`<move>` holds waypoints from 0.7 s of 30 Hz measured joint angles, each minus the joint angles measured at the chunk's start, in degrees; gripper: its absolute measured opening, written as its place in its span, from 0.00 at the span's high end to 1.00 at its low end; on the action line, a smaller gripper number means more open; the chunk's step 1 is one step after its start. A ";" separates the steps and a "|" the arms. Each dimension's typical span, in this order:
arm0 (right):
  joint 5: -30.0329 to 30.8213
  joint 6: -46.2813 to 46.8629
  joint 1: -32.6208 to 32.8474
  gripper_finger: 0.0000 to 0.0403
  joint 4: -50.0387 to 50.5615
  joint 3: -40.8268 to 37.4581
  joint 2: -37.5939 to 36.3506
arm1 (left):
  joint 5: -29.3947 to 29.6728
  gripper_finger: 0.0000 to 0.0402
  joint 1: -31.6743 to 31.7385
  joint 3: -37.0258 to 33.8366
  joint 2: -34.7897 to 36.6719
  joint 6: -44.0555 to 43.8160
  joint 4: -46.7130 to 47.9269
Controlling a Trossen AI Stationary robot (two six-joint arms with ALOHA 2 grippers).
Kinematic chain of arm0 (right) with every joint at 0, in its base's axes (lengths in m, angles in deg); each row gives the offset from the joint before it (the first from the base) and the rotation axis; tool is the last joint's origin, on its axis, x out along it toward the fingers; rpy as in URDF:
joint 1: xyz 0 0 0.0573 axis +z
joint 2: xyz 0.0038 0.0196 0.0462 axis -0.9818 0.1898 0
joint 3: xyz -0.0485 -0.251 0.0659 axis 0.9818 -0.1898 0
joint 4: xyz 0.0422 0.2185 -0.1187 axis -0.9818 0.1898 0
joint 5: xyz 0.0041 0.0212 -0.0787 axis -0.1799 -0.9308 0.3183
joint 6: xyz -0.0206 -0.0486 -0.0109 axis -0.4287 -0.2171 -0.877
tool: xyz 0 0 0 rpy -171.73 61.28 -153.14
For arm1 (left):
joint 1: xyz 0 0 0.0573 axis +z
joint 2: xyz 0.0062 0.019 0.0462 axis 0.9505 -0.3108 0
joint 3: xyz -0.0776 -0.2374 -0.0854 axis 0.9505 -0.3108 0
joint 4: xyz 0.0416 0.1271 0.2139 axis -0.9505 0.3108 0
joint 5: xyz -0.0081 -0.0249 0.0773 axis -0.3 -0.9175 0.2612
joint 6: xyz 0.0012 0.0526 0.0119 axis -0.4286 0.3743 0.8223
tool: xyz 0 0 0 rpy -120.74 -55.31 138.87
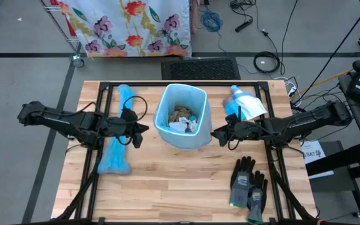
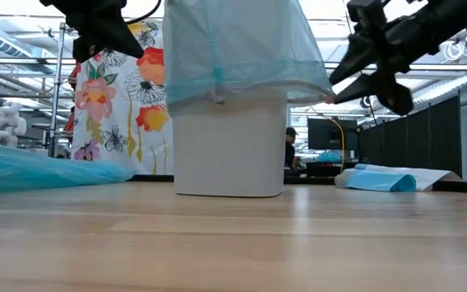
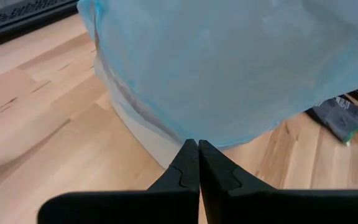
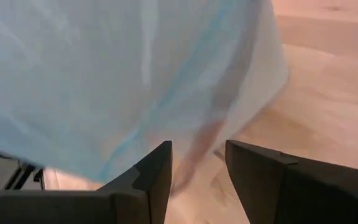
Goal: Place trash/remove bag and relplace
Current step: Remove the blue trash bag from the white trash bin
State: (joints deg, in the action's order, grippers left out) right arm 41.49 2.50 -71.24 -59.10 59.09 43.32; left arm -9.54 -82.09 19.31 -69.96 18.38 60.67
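Observation:
A white bin [image 2: 229, 146] lined with a light blue bag [image 1: 195, 134] stands mid-table. The bag's hem [image 2: 242, 57] is turned down over the rim. The trash [image 1: 183, 117], brown wads and small wrappers, lies inside. My left gripper [image 1: 141, 129] is shut and slants down, just left of the bin; its tips [image 3: 197, 144] point at the bag's hem. My right gripper [image 1: 216, 133] is open at the bin's right side, with its fingers [image 2: 336, 88] at the hem's corner. My right gripper comes slanting down from the table's right, its open fingers [image 4: 157, 168] on either side of the bag's turned-down hem [image 2: 323, 93] on the bin's right side. I cannot tell whether they touch it.
A flat blue spare bag [image 1: 114, 153] lies left of the bin, under my left arm. A blue-and-white packet [image 1: 245, 103] lies at the back right. A pair of grey-black gloves [image 1: 249, 184] lies at the front right. Bare wood runs along the near edge.

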 joint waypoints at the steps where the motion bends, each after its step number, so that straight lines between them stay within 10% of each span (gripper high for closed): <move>1: 0.00 -0.63 -0.42 0.65 -1.31 0.00 0.66 | 0.00 1.00 0.00 0.00 0.00 0.00 0.13; 7: -0.48 -2.18 -3.48 0.70 -2.58 0.00 5.01 | 0.00 1.00 0.00 0.00 0.00 -0.04 0.23; 13: -1.35 -6.54 -4.07 0.97 -3.53 0.00 5.25 | -0.08 1.00 0.02 0.00 0.00 -0.34 0.26; 21: -1.42 -6.79 -2.39 1.00 -2.52 3.65 -1.50 | -0.48 1.00 -0.76 0.00 0.00 -0.46 0.40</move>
State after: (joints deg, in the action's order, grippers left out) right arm 40.07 -4.29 -73.63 -61.62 62.74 41.83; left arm -10.02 -82.85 19.31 -69.96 17.93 61.07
